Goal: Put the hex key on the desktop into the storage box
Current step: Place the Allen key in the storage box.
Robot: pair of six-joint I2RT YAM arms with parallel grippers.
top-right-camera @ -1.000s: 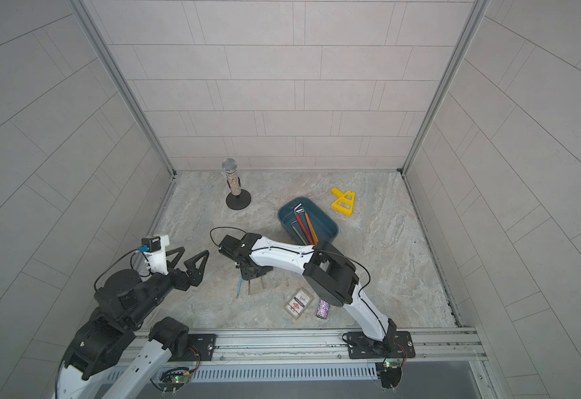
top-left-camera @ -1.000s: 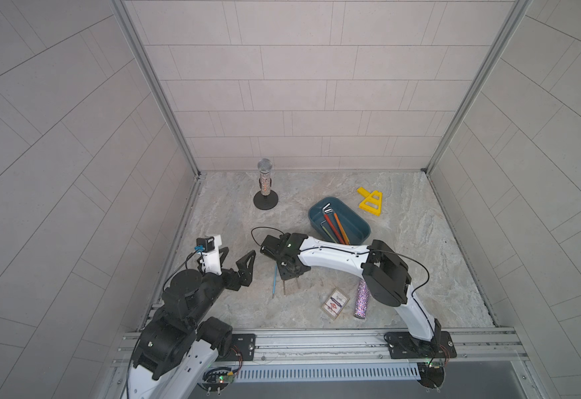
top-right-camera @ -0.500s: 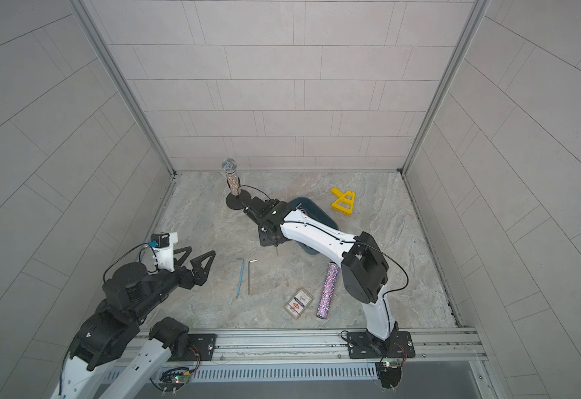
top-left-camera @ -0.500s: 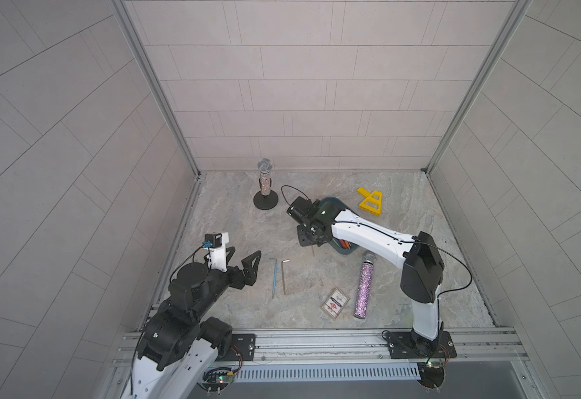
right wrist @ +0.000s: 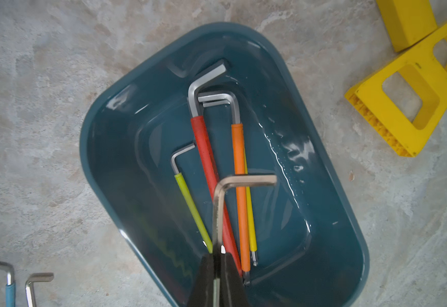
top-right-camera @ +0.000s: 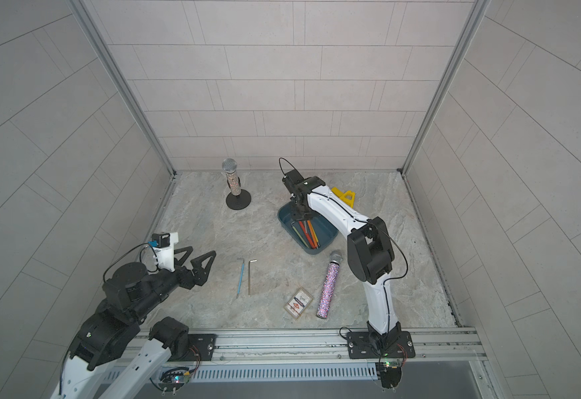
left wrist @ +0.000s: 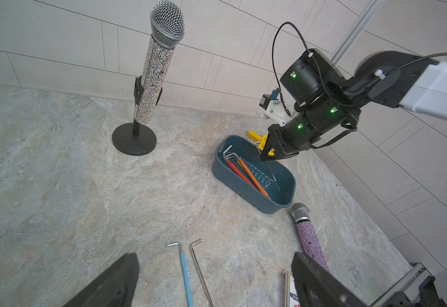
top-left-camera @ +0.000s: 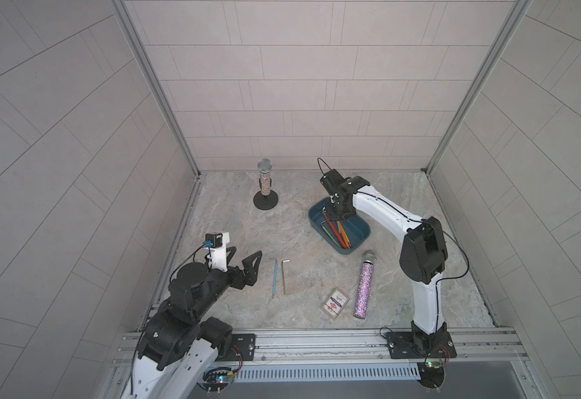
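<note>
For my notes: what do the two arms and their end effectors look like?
The left arm and right arm have white link shells, black joint housings and thin black cables looping alongside. Green lights glow on the right wrist. The left end effector and right end effector have black, tapering triangular fingers, each with a white camera mount.

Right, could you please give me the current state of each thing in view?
box, holds four sleeved keys
held key, clamped, over box, not released
right gripper, jaws shut on held key
left gripper, jaws open, empty
blue key, loose on desktop
bare key, loose beside blue key
silver mic, standing upright
purple mic, lying flat
card pack, lying flat
yellow frame, lying beside box, apart
</note>
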